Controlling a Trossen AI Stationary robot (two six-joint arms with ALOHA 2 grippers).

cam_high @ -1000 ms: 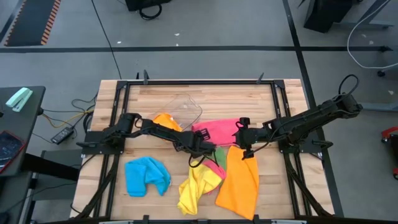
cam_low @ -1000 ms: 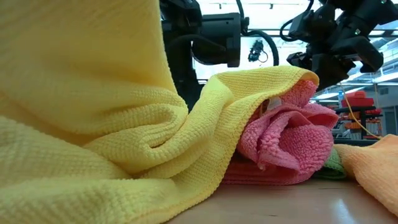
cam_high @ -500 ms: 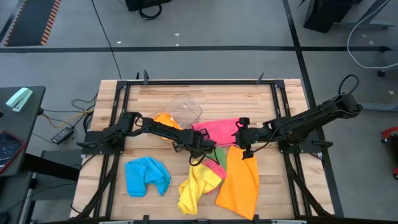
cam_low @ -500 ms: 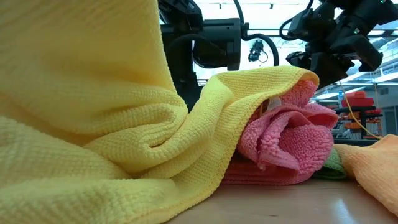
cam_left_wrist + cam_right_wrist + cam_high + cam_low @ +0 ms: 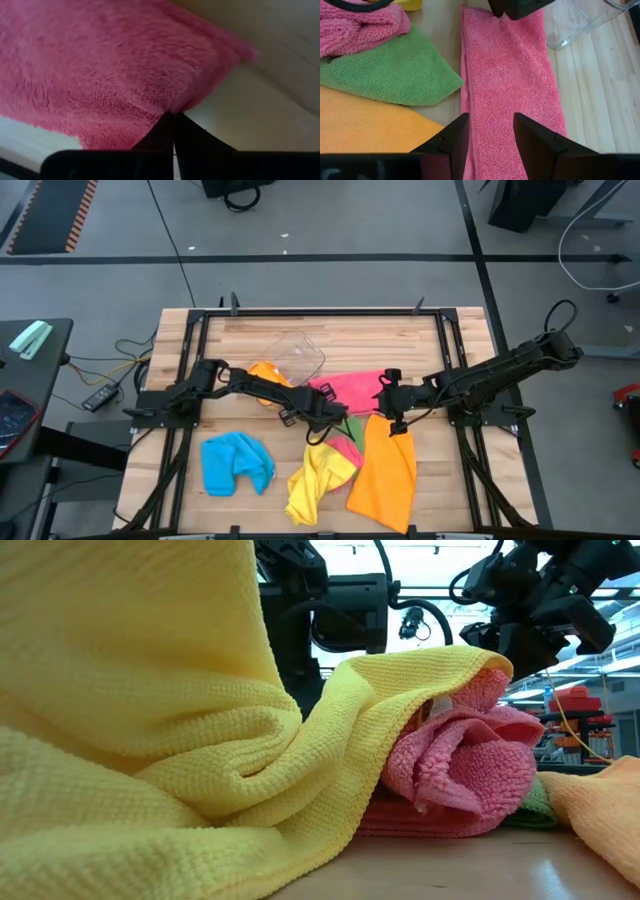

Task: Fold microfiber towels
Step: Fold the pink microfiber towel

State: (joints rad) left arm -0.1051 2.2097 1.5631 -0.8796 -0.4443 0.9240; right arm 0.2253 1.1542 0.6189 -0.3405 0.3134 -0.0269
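A pink towel [image 5: 352,391] lies flat at the table's middle. My left gripper [image 5: 322,408] is shut at its left end. My right gripper [image 5: 490,131] hovers open over the towel's right end [image 5: 506,125], touching nothing. Near the front edge lie an orange towel [image 5: 384,472], a yellow towel [image 5: 316,480] and a blue towel [image 5: 236,463]. A green towel [image 5: 395,70] and a crumpled pink one [image 5: 355,25] lie between the yellow and orange towels. In the low view the yellow towel [image 5: 150,740] hides my left gripper's fingertips. My left gripper pinches the flat pink towel's edge [image 5: 170,107] between its two fingers, close to a corner [image 5: 247,50] at the towel's left end. The fingers come slanting down from the table's left. The cloth puckers at the fingertips, and the towel still lies on the table.
A clear plastic tub [image 5: 300,355] stands behind the pink towel, with a small orange cloth [image 5: 264,370] beside it. The black frame rails [image 5: 190,380] run along the table's sides. Bare wood [image 5: 350,335] shows at the far side.
My left gripper has rolled a little about its own line at the pink towel's left end. The towels lie as they did.
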